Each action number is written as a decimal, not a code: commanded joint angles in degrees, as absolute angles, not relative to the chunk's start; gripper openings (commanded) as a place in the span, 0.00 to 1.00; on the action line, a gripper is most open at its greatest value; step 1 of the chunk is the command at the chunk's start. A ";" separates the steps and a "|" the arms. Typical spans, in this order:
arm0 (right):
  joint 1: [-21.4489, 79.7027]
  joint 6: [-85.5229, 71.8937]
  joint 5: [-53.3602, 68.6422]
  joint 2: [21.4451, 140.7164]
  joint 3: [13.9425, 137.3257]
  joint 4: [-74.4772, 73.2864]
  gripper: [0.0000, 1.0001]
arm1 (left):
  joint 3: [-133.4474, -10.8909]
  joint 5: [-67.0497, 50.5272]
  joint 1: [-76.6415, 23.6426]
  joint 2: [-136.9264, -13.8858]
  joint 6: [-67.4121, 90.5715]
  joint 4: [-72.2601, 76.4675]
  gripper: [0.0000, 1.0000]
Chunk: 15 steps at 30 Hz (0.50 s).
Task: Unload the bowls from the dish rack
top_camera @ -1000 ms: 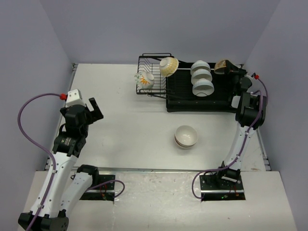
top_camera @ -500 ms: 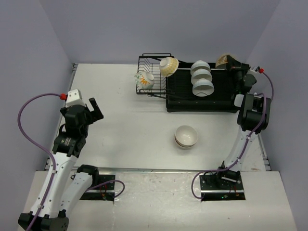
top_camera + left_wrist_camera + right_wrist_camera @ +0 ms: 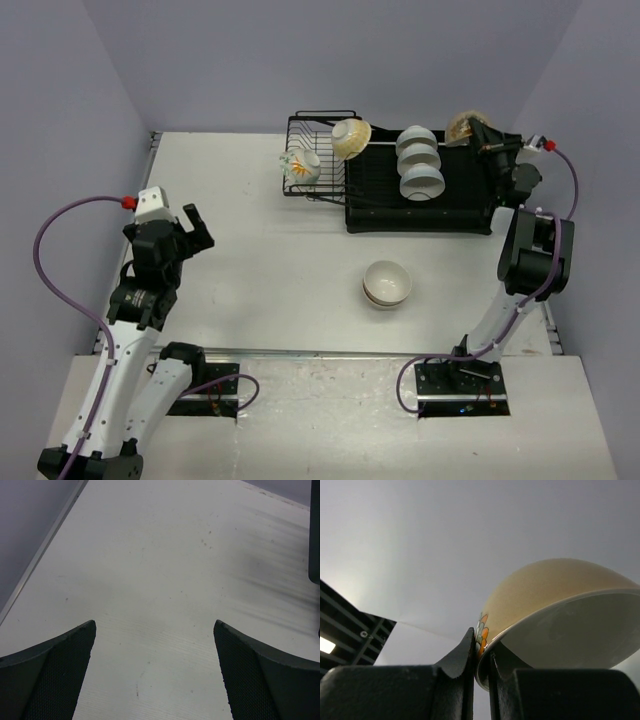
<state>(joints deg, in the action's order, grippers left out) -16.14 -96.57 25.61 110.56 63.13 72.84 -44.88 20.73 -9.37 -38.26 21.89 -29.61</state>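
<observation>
My right gripper [image 3: 480, 131] is shut on the rim of a tan bowl [image 3: 461, 127] and holds it in the air above the far right corner of the black drainer tray [image 3: 460, 210]. In the right wrist view the jaws [image 3: 481, 642] pinch the rim of this bowl [image 3: 555, 592], which is tan outside with an orange pattern and white inside. The wire dish rack [image 3: 318, 128] holds an orange-flowered bowl [image 3: 301, 166] and a cream-yellow bowl [image 3: 351, 137]. Three white bowls [image 3: 420, 163] stand in the tray. My left gripper [image 3: 196, 227] is open and empty over bare table [image 3: 155, 630].
Two stacked bowls [image 3: 387, 283] sit on the table in front of the tray. The table's raised edges run close along the left [image 3: 148, 160] and the right [image 3: 548, 310]. Grey walls enclose the table on three sides.
My right gripper has lifted the tan bowl up and back toward the far right corner. The left arm has stayed still.
</observation>
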 commanded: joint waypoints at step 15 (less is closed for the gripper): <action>-15.56 -78.43 34.45 69.07 35.34 72.39 0.00 | -44.65 19.42 -8.70 -37.27 21.18 -27.25 1.00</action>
<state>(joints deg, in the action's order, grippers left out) -16.03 -88.18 31.40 82.11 35.51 69.14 -44.88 20.29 -9.37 -38.00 21.91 -29.61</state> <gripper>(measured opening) 0.104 0.997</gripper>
